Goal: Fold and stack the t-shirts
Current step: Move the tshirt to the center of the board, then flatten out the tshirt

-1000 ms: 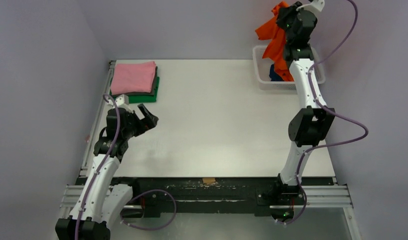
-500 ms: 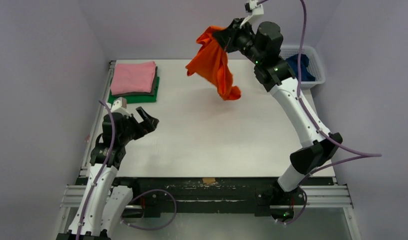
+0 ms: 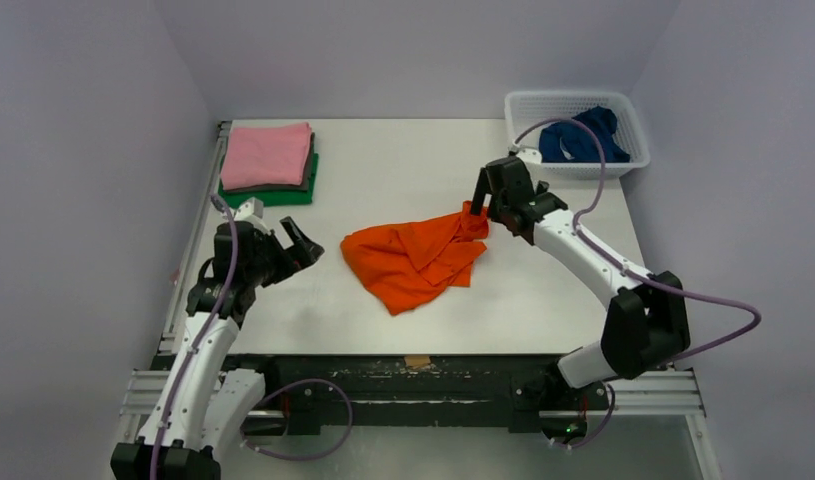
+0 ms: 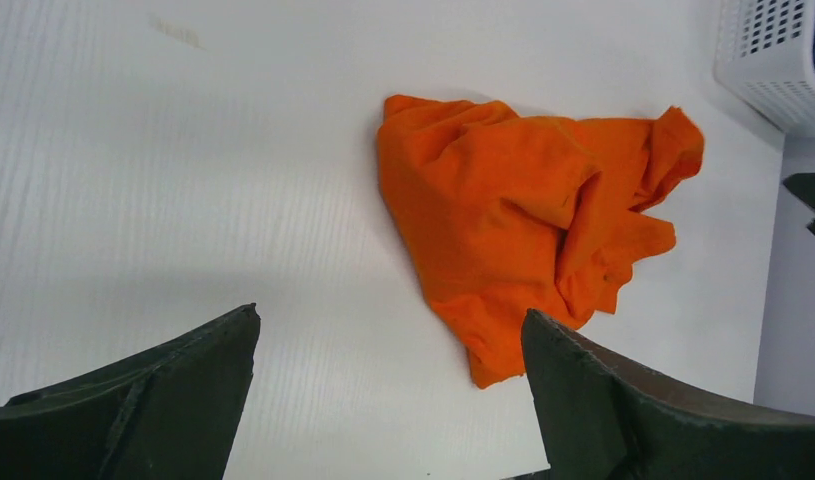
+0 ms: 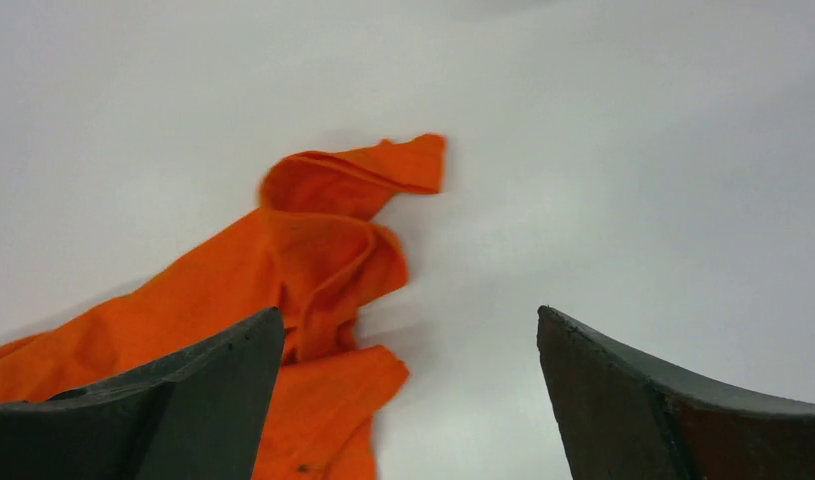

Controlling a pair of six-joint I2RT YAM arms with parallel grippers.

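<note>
I'm looking at a white desk (image 3: 403, 160) that is sitting in a narrow alcove of pale lilac-grey walls. The back wall (image 3: 413, 50) is rising just behind the far edge, the left wall (image 3: 73, 180) is closing in along the left edge, and the right wall (image 3: 753, 200) is running past the right edge. Soft, even light is falling from above, leaving only faint shadows on the matte top. A metal frame (image 3: 205, 195) is lining the left edge. A scuffed black beam is running along the near edge, where a small tan patch of tape (image 3: 417, 361) is sticking near the middle. A white mesh basket (image 3: 583, 168) is sitting at the far right corner.
</note>
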